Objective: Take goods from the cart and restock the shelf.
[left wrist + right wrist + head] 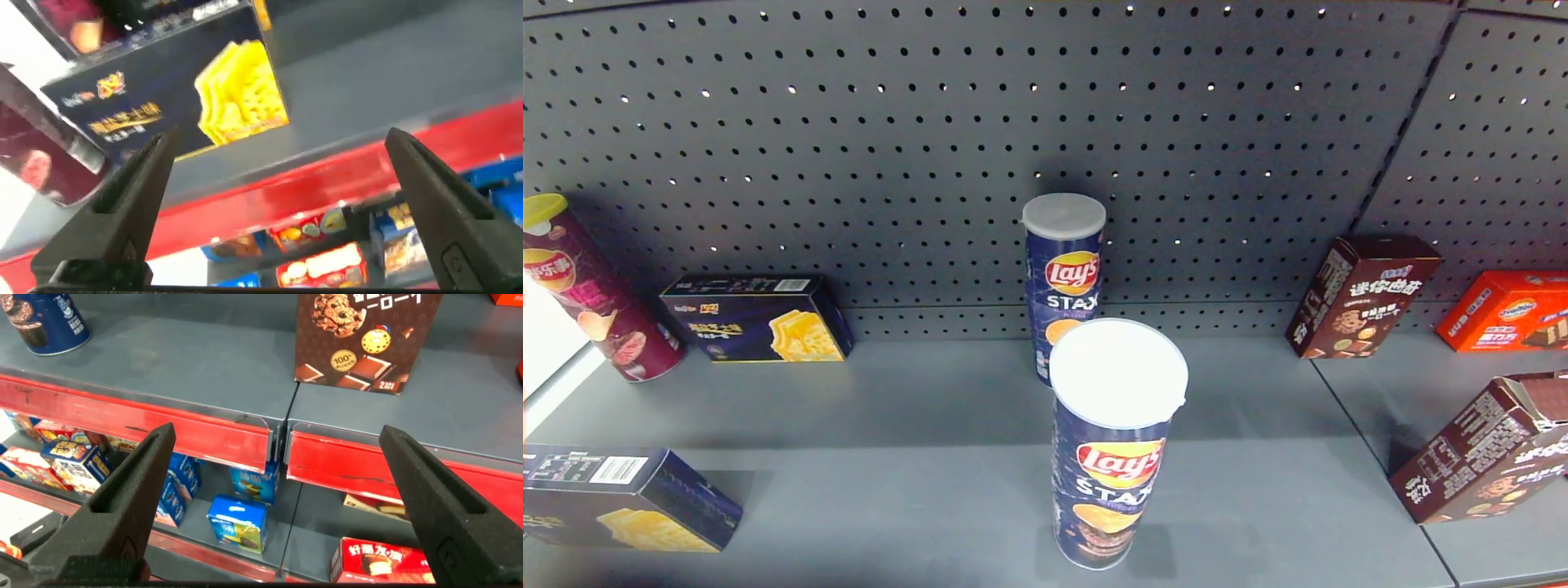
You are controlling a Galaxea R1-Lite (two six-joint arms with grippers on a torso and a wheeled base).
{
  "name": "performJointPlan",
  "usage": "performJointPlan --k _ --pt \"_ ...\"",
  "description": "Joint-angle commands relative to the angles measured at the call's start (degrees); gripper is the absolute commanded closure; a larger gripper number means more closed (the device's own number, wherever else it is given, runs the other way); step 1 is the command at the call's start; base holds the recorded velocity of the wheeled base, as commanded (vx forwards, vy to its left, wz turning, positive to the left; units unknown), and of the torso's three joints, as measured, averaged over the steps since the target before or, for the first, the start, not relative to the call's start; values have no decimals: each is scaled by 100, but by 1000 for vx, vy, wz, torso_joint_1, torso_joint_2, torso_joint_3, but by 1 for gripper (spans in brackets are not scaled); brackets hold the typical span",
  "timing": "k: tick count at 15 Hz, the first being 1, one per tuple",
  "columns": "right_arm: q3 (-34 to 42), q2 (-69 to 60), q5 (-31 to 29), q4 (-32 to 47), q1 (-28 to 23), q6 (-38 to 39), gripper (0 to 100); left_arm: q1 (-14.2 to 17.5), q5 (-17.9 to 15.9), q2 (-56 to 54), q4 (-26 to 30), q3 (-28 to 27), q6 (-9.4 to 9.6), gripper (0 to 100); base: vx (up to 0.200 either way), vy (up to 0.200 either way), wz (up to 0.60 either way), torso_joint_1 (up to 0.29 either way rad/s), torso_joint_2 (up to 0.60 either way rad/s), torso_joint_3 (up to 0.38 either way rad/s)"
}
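Holds nothing in the left gripper [282,139], jaws wide apart. Same with the right gripper [278,433]. Has the front can [1115,457] and back can [1063,278] standing up on the shelf [931,425].

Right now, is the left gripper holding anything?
No, the left gripper is open, its fingers spread wide with nothing between them.

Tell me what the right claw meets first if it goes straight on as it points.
Likely the red shelf-edge rail, dead ahead between the tips of the right claw; the brown cookie box stands farther back. Depth is unclear.
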Motion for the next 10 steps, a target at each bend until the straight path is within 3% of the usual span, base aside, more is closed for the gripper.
performJointPlan --k 1,2,3,4,5,7,8,9,10 --pt "1 7 0 -1 1 -2 0 7 9 -1 65 -26 -807 0 0 0 0 0 0 0" --pt "-8 7 0 -1 1 -2 0 7 194 -1 47 -18 -1027 0 0 0 0 0 0 0" --pt "1 7 0 -1 1 -2 0 7 1354 -1 47 0 -1194 0 0 0 0 0 0 0" --pt "1 7 0 -1 1 -2 0 7 1952 -1 38 0 -1211 0 0 0 0 0 0 0" --pt "1 7 0 -1 1 -2 0 7 1855 -1 38 0 -1185 0 0 0 0 0 0 0" --pt "1 7 0 -1 1 -2 0 -1 994 -10 47 0 -1211 0 0 0 0 0 0 0" --pt "1 7 9 -1 1 -10 0 -1 -123 -1 399 -9 -1141 0 0 0 0 0 0 0" --pt "1 7 53 -1 1 -19 0 -1 -263 -1 364 -18 -912 0 0 0 0 0 0 0" --pt "1 7 -8 -1 10 -19 0 -1 -281 -1 337 0 -869 0 0 0 0 0 0 0"
